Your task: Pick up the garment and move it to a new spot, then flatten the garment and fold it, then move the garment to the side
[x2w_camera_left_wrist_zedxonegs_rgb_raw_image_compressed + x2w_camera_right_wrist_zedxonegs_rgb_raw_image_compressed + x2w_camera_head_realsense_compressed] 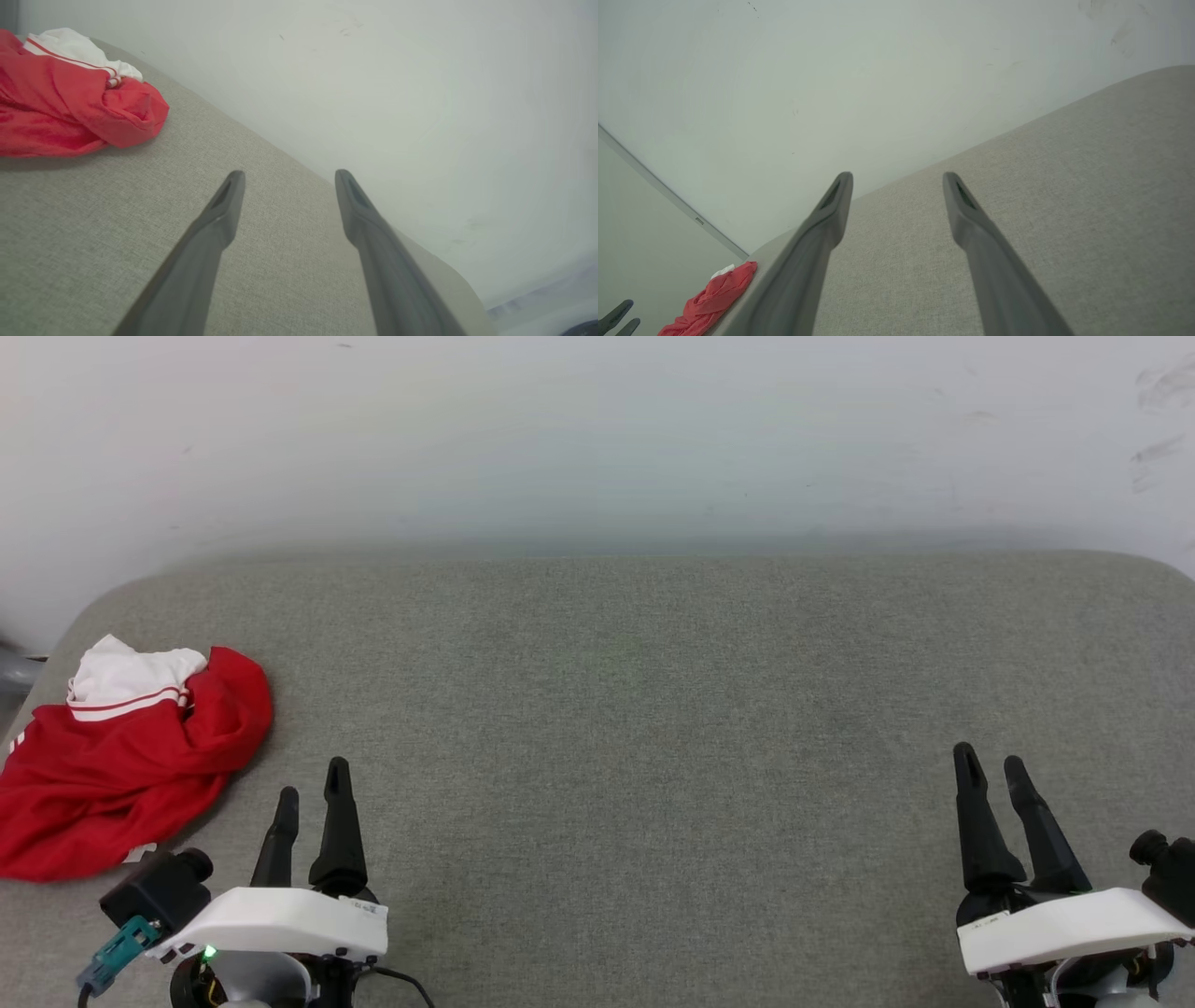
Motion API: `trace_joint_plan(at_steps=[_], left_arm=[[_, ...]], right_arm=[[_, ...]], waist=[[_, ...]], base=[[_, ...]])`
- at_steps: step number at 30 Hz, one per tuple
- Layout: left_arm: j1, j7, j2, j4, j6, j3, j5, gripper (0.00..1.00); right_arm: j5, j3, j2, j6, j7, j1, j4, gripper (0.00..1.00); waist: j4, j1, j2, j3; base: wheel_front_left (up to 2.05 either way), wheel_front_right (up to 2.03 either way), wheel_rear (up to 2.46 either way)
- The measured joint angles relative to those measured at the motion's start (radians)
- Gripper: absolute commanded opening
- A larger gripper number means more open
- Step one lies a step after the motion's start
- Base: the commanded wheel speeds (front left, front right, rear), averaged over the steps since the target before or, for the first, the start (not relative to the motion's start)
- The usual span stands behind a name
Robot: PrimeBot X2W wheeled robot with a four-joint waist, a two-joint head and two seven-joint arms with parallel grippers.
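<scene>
One garment (131, 756): red shirt, crumpled in a heap at the left edge of the grey fabric-covered top (635, 709), with a white sleeve with red striped trim uppermost on its far side; no lettering on show

Two claws, both empty:
- Left gripper (313, 779): at the near edge, just to the right of the heap and apart from the cloth; fingers spread wide, pinching nothing
- Right gripper (990, 756): towards the near right corner, well apart from the garment; fingers likewise spread wide, nothing between them

Step in hand, as I judge it: the very first, the pick-up, not yet begun; flattening, folding and setting aside all remain

Next move, by my reckoning: falls to the left gripper as the nearer one; it wants a swing toward the left edge, a descent onto a raised fold, and a bite deep enough to lift the whole heap toward the middle of the top
</scene>
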Motion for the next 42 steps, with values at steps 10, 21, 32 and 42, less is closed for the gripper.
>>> trace_joint_plan(at_steps=[10,21,32,42], left_arm=[[0.005,-0.028,0.000,-0.016,0.015,-0.025,0.147,1.00],[0.011,-0.056,0.000,-0.027,0.027,-0.047,0.266,1.00],[0.021,-0.081,0.001,-0.036,0.039,-0.063,0.369,1.00],[0.026,-0.103,0.001,-0.042,0.048,-0.076,0.445,1.00]], right_arm=[[-0.137,0.008,0.000,0.000,-0.029,0.009,0.016,1.00],[-0.257,0.013,0.000,0.000,-0.057,0.014,0.017,1.00],[-0.351,0.014,0.000,0.000,-0.082,0.026,-0.007,1.00],[-0.389,0.006,0.000,0.000,-0.104,0.031,-0.011,1.00]], waist=[[0.002,0.0000,0.0000,0.000],[0.002,0.0000,0.0000,0.000],[0.003,0.0000,0.0000,0.000],[0.004,0.0000,0.0000,0.000]], base=[[0.00,0.00,0.00],[0.00,0.00,0.00],[0.00,0.00,0.00],[0.00,0.00,0.00]])
